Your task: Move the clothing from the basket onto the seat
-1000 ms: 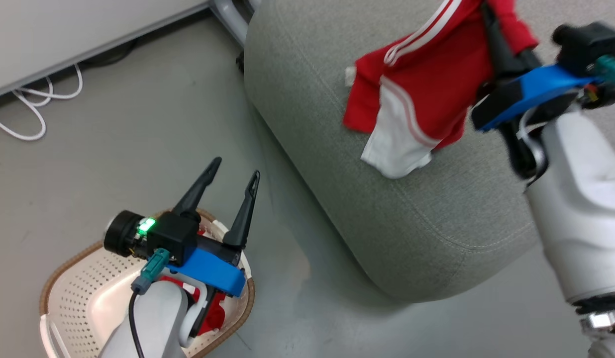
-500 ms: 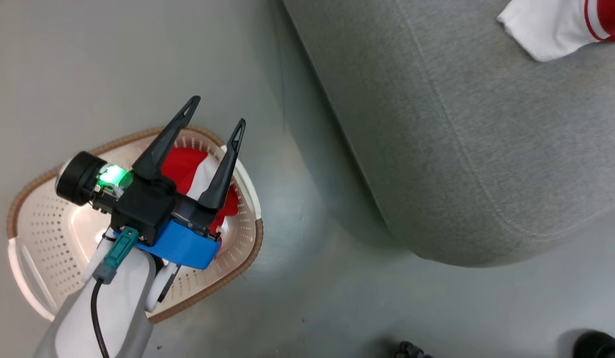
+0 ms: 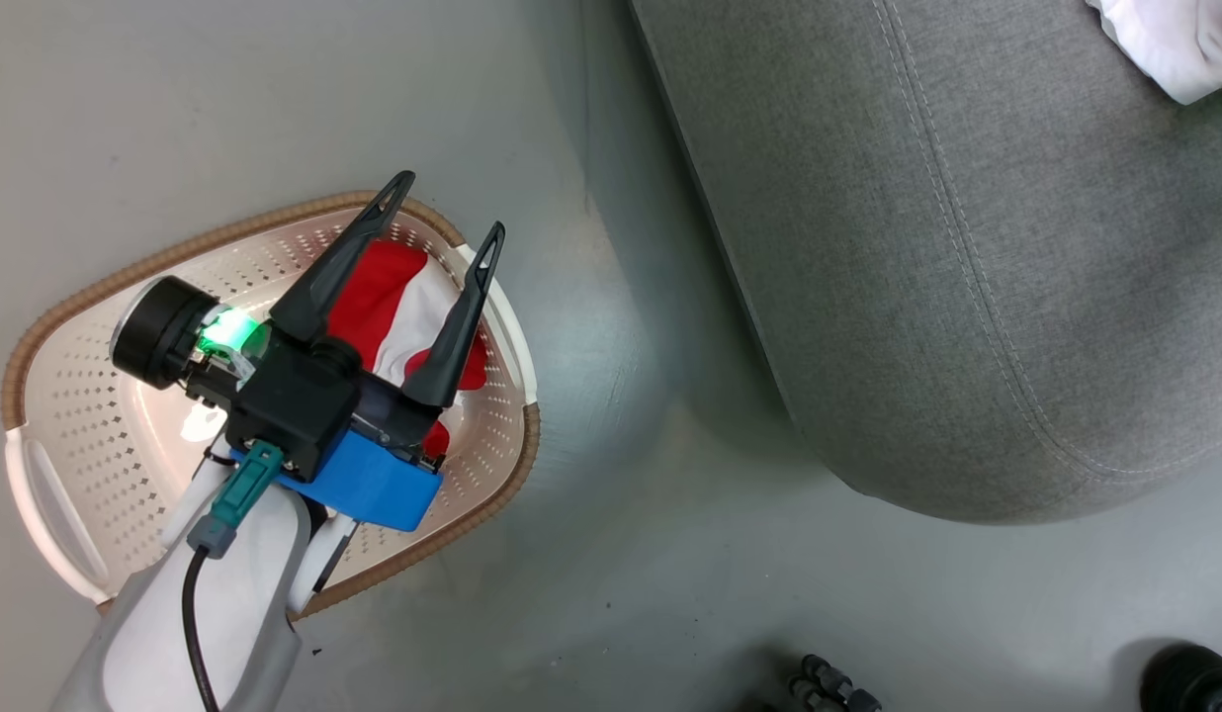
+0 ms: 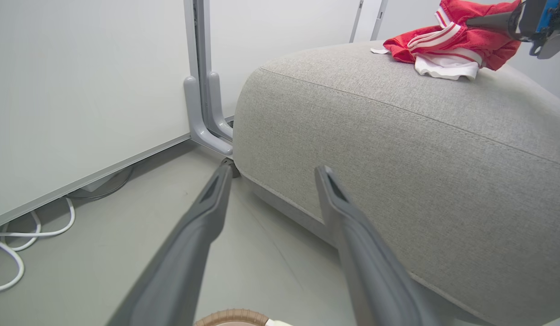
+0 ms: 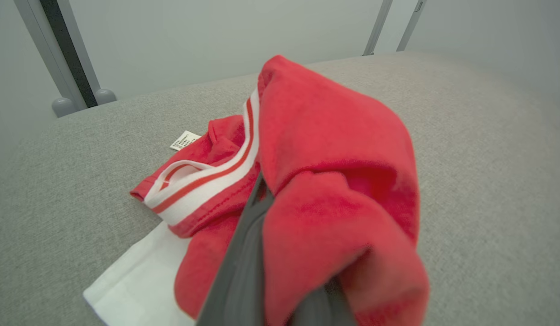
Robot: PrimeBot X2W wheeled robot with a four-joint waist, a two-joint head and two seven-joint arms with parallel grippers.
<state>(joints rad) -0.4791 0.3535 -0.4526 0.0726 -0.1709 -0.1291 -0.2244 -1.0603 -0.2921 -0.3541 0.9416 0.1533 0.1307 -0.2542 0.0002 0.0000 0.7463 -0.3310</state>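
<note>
One red and white garment (image 3: 398, 307) lies in the cream basket (image 3: 97, 396) on the floor. My left gripper (image 3: 451, 204) hovers open above it, its fingers (image 4: 203, 217) spread with nothing between them. The second red garment (image 5: 334, 181) lies partly on the grey seat (image 3: 967, 297), with its upper part draped over my right gripper's fingers (image 5: 239, 262). That gripper (image 4: 470, 21) is shut on it, just above the seat top. A white corner of this garment (image 3: 1179, 54) shows at the top right of the head view.
A grey metal post (image 4: 200, 90) and white wall panel stand behind the seat's far end. White cables (image 4: 17, 240) lie on the floor by the wall. Dark parts of my base (image 3: 1179, 677) show at the bottom right.
The head camera has tilted down toward the basket, so the right arm and most of the garment on the seat have left its view. The left gripper stays open over the basket.
</note>
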